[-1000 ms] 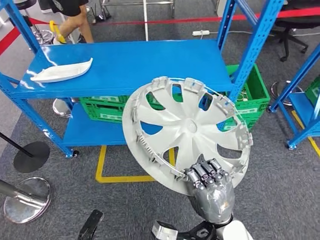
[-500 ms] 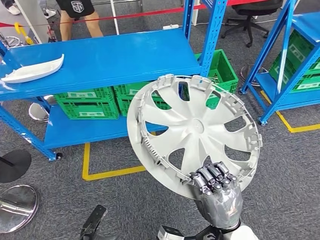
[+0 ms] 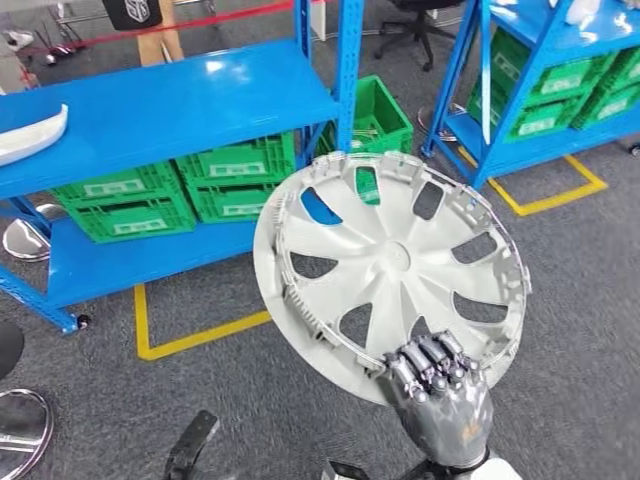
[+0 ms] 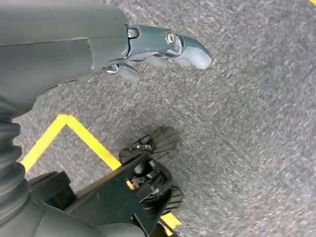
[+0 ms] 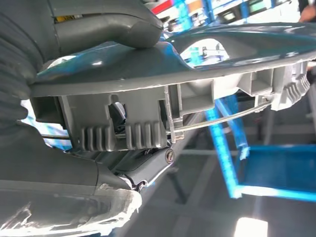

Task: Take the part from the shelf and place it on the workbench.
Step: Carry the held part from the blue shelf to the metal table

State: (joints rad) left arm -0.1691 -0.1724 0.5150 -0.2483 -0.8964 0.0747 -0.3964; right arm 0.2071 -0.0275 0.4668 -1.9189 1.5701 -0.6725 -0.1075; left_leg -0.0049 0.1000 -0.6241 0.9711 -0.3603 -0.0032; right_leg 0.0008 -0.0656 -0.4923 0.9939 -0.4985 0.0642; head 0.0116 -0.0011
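The grey wheel cover (image 3: 392, 262) hangs in the air ahead of the blue shelf (image 3: 166, 110), gripped at its near rim alone by the right hand (image 3: 441, 390). Held so far off-centre, it could tip or slip free. The left hand (image 4: 164, 47) hangs empty, fingers close together.

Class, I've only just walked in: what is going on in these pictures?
The robot's right hand grips a grey wheel cover by its rim, holding it tilted above the carpet in front of the blue shelf. The left hand hangs empty above the floor. No workbench is visible, so the part is not yet placed.
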